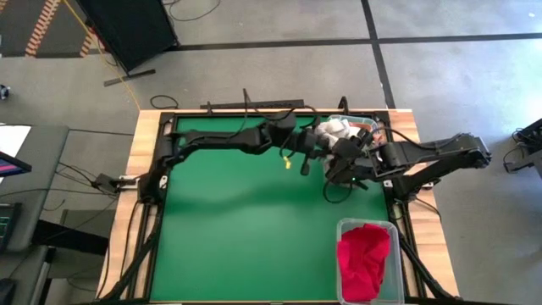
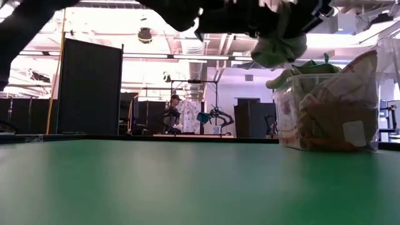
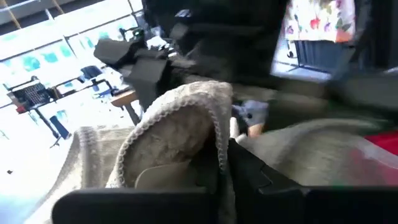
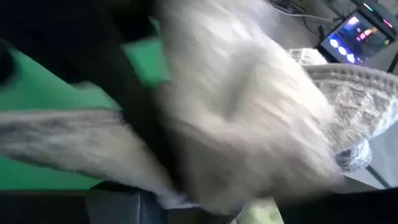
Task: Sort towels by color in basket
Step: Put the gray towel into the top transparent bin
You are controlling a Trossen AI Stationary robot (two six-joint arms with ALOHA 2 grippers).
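Observation:
A pale grey-white towel (image 1: 333,130) is bunched in the air between my two grippers, just left of the clear bin (image 1: 366,121) at the table's far right. In the low view the towel (image 2: 281,47) hangs above that bin (image 2: 330,109), which holds tan, brown and pale green towels. My left gripper (image 1: 312,142) reaches in from the left and is shut on the towel. My right gripper (image 1: 343,161) is right beside the towel, on its near side. The blurred towel (image 4: 249,112) fills the right wrist view. A second clear bin (image 1: 366,227) holds red towels (image 1: 364,258). My left gripper holds the pale towel in a bunch with its stitched edge (image 3: 217,134) folded over beside the fingers (image 3: 249,174). The cloth covers the place of contact. The towel is lifted clear of the table and hangs slack below the gripper.
The far-right bin stands against the table's far edge, directly under both grippers. The bin of red towels sits at the near right corner. The green table top (image 1: 246,229) stretches left and near of the arms. Cables (image 1: 292,161) dangle from the left arm.

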